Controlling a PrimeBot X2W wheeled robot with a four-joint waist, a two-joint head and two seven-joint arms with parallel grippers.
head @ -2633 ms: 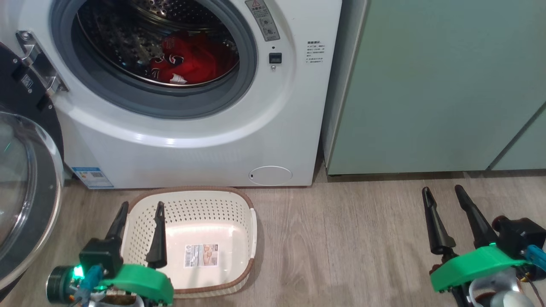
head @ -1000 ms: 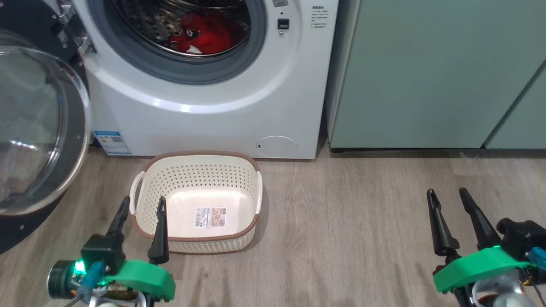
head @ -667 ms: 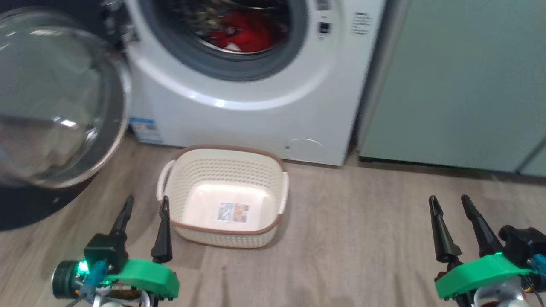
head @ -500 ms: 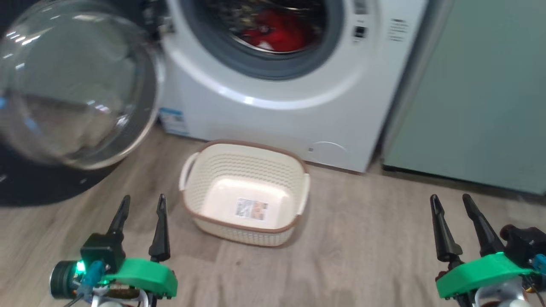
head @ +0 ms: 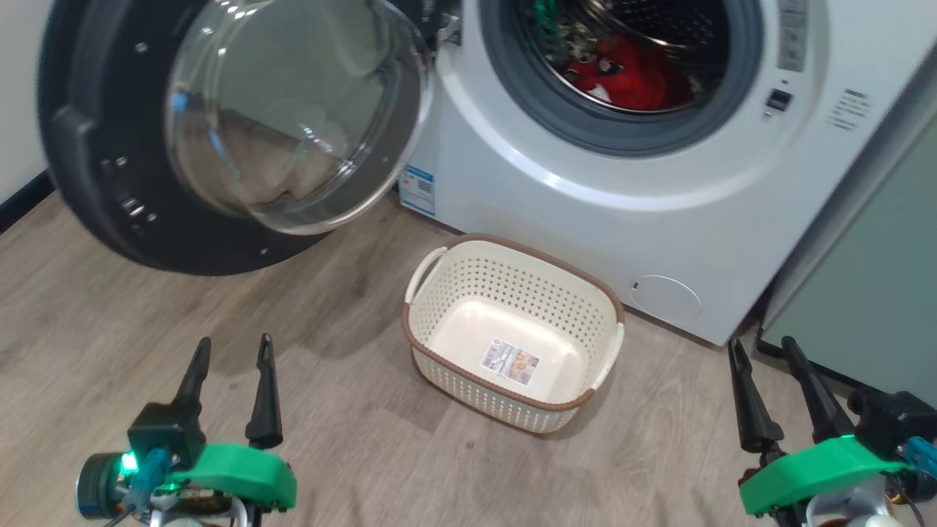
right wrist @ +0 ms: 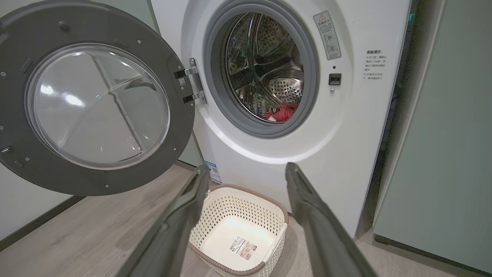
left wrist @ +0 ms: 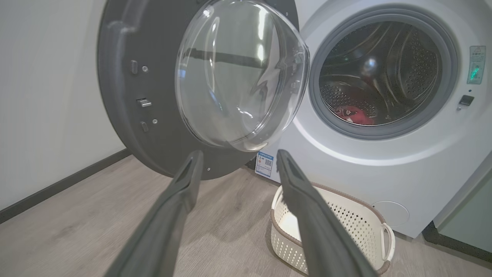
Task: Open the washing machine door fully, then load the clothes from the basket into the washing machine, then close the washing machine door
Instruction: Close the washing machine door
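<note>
The white washing machine [head: 585, 197] [left wrist: 369, 165] [right wrist: 346, 127] stands with its door [head: 95, 183] [left wrist: 127, 107] [right wrist: 184, 107] swung wide to the left, glass bowl facing me. Red clothes [head: 629, 69] [left wrist: 353, 114] [right wrist: 282, 111] lie inside the drum. On the floor before the machine sits the cream basket [head: 432, 344] [left wrist: 357, 227] [right wrist: 246, 209], with only a label on its bottom. My left gripper [head: 233, 349] [left wrist: 236, 156] hovers open at lower left, short of the door. At lower right my right gripper [head: 761, 348] [right wrist: 246, 169] is open too, nothing between its fingers.
Pale green cabinets [head: 871, 293] [right wrist: 442, 134] adjoin the washer on the right. A white wall with dark skirting [left wrist: 57, 186] runs behind the open door on the left. Wood-look floor [head: 110, 329] stretches between me and the basket.
The head view has swung left, so the washer and basket now sit further right and more of the door shows. Both grippers stay open in the same places.
</note>
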